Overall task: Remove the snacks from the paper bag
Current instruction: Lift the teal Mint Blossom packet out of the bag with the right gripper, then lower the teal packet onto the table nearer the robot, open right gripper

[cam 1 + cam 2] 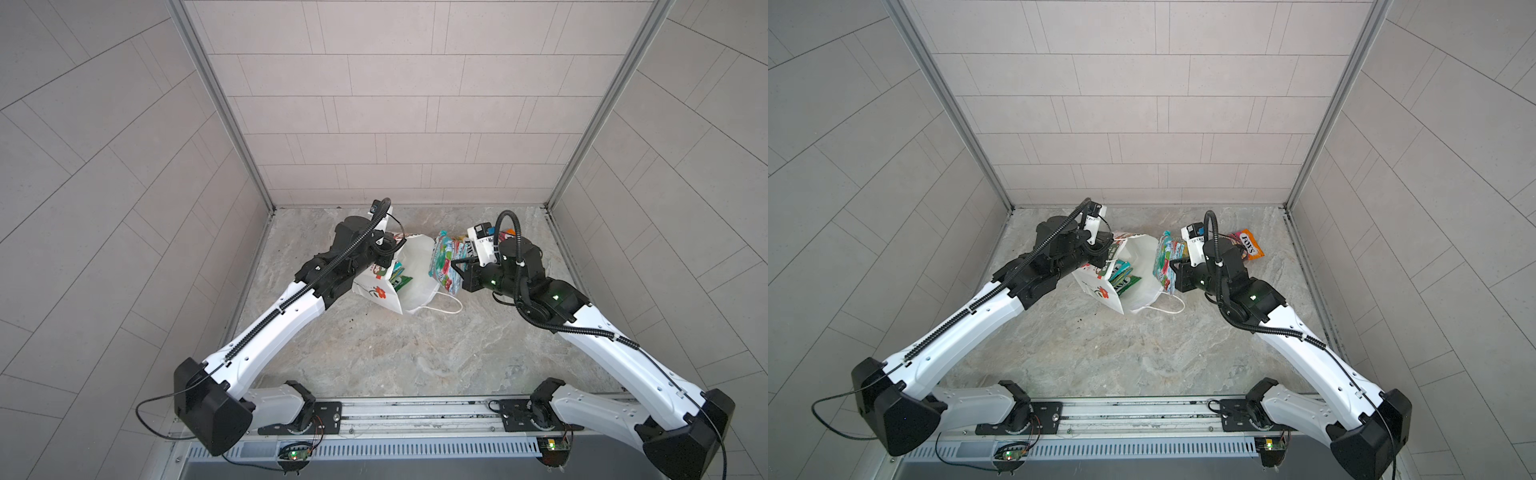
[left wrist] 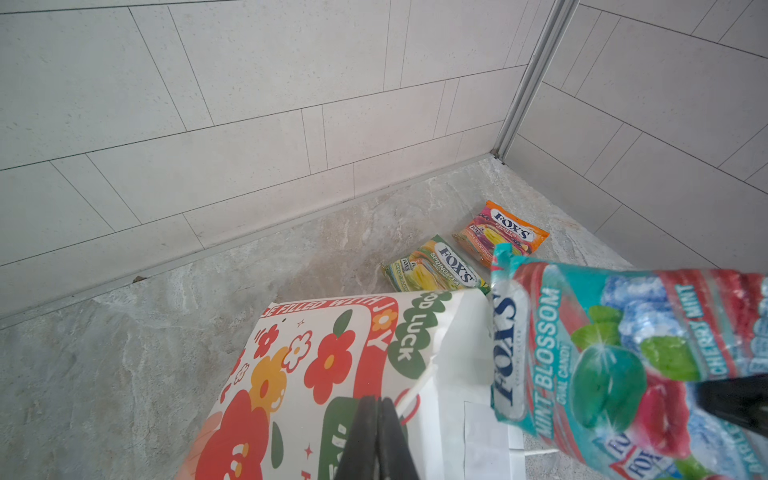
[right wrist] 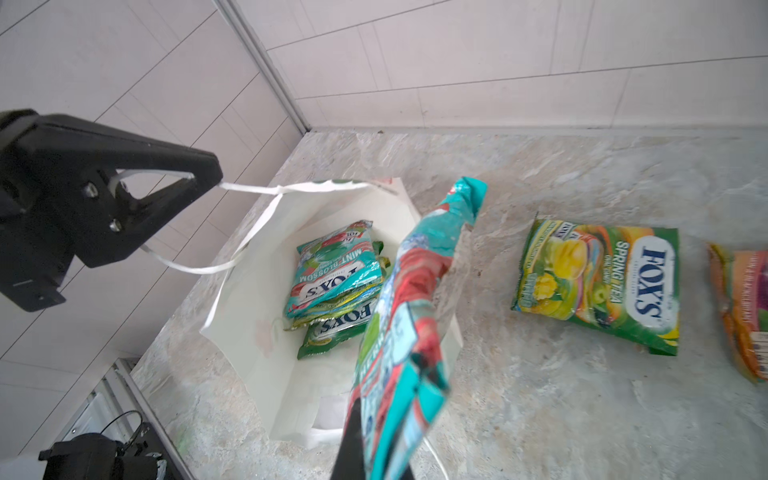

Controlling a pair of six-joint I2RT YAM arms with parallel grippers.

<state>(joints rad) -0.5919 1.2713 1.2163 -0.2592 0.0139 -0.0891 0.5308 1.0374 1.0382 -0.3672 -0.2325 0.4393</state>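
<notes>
Resting on the marble worktop [image 1: 374, 353], the paper bag [image 1: 415, 257] has its cord handle [image 3: 249, 189] pinched in the closed left end effector [image 2: 379, 419], with more snacks [image 3: 336, 274] inside. The right end effector [image 3: 374, 419] clamps a teal packet [image 3: 419, 266] over the bag's mouth. A green-yellow packet [image 3: 598, 282] and an orange-pink packet [image 2: 500, 232] lie on the worktop nearby.

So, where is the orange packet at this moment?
In a top view the orange packet lies on the table at the far right, beside a green packet, outside the paper bag.
</notes>
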